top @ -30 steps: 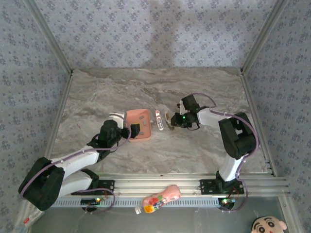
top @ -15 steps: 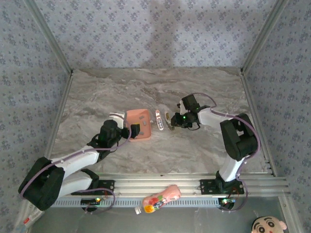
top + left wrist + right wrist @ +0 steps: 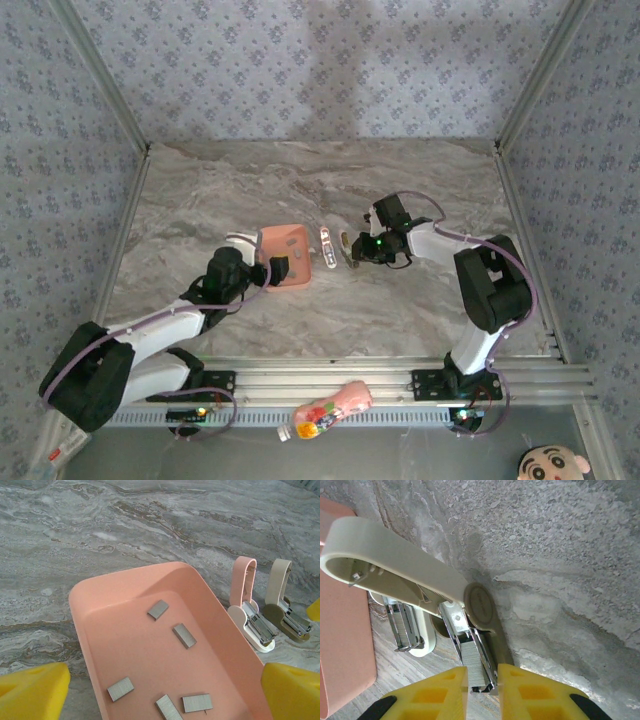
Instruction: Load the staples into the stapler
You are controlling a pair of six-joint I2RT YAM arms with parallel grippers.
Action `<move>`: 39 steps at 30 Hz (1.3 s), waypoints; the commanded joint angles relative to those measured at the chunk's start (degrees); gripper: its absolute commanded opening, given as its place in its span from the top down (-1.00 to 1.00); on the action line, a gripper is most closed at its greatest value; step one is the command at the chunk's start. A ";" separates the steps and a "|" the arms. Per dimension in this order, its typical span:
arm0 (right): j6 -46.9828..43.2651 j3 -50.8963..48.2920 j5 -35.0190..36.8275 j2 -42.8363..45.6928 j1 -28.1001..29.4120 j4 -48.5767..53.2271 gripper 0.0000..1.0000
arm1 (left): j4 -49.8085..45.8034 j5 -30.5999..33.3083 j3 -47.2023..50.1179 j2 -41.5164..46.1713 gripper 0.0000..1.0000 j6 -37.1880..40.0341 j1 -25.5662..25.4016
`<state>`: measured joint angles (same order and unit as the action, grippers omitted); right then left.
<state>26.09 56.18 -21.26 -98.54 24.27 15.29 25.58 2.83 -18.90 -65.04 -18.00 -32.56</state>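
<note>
Top view: your left gripper sits at the near side of the salmon tray, mid-desk. The pink stapler lies just right of the tray, the olive stapler beside it, with your right gripper at it.

Left wrist: jaws spread wide and holding nothing; five staples lie loose in the tray, both staplers hinged open past its right wall.

Right wrist: fingers part open just over the olive stapler's metal magazine.
</note>
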 commanded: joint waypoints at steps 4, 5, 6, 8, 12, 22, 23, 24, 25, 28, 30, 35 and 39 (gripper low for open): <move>-1.12 0.52 0.95 -1.12 0.33 2.05 0.54 | 1.49 -0.81 -1.21 -0.92 -0.96 1.04 0.38; -1.04 0.43 0.95 -1.26 0.32 2.15 0.55 | 1.53 -0.89 -1.23 -0.92 -0.96 1.03 0.34; -1.09 0.44 1.04 -1.37 0.31 2.16 0.55 | 1.50 -0.91 -1.32 -1.01 -0.96 1.12 0.40; -0.97 0.39 1.08 -1.52 0.31 2.13 0.56 | 1.49 -0.98 -1.41 -1.12 -0.96 1.11 0.33; -1.06 0.44 1.39 -1.89 0.33 2.03 0.57 | 1.58 -1.07 -1.49 -1.23 -0.96 1.21 0.39; -1.23 1.46 1.73 -3.08 0.15 1.67 0.59 | 1.22 -0.97 -1.50 -1.15 -0.96 1.27 0.39; -1.21 1.63 1.66 -3.31 0.07 1.70 0.59 | 1.22 -0.98 -1.43 -1.14 -0.96 1.30 0.37; -1.27 1.80 1.66 -3.52 0.07 1.72 0.59 | 1.14 -0.98 -1.49 -1.11 -0.96 1.30 0.45; -1.29 2.04 1.56 -3.71 0.06 1.78 0.59 | 1.18 -0.87 -1.49 -1.14 -0.96 1.29 0.42; -1.06 2.65 1.45 -4.35 -0.05 2.03 0.62 | 1.07 -0.85 -1.45 -1.11 -0.96 1.39 0.39; -1.05 3.03 1.57 -4.77 -0.03 2.41 0.63 | 0.98 -0.90 -1.47 -1.12 -0.96 1.37 0.44; -1.07 3.24 1.79 -5.39 -0.02 2.50 0.64 | 0.87 -0.81 -1.45 -1.09 -0.96 1.47 0.43; -1.19 3.24 1.96 -4.63 0.05 2.64 0.59 | 0.87 -0.76 -1.49 -1.16 -0.96 1.43 0.39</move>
<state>25.89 58.98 -20.60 -102.21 24.25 15.66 25.69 2.39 -18.92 -66.13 -17.37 -32.56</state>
